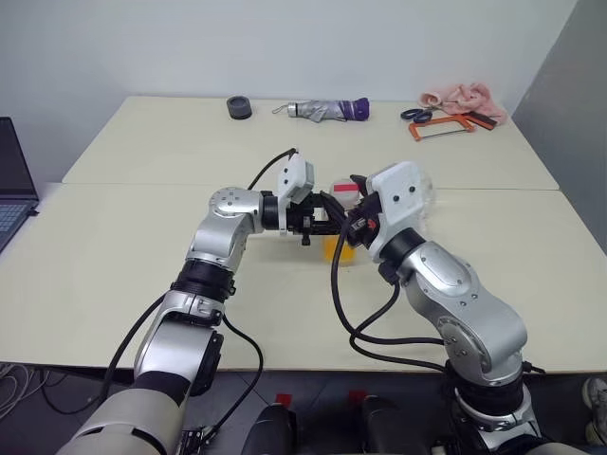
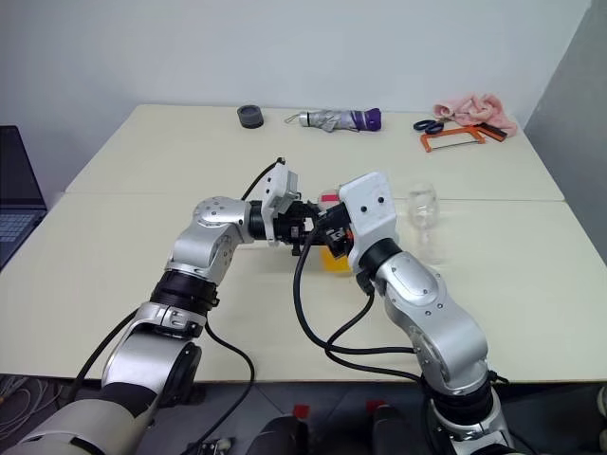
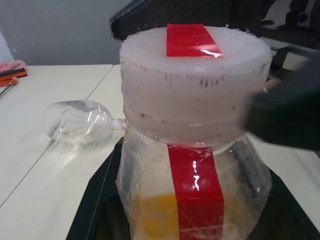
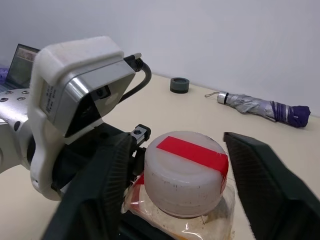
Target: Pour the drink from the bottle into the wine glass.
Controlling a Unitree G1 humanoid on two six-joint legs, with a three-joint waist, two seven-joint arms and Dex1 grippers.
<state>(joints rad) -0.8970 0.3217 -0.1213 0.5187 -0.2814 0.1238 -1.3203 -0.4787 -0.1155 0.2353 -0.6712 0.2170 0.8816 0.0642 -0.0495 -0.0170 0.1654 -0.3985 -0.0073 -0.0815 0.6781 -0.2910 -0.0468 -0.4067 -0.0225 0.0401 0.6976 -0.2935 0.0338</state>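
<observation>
Cream table (image 1: 142, 246) – grey wall; left pincer (image 1: 327, 216) clenched on bottle (image 4: 182, 175), right pincer (image 4: 175, 185) closing astride cap.

We see the bottle (image 3: 192, 150) cut off below its shoulders, its body partly hidden behind both arms in the head views; the wine glass (image 3: 80, 121) loses its foot behind the cap.

Cream tables (image 1: 142, 246) pushed together before a pale wall (image 1: 285, 38).
</observation>
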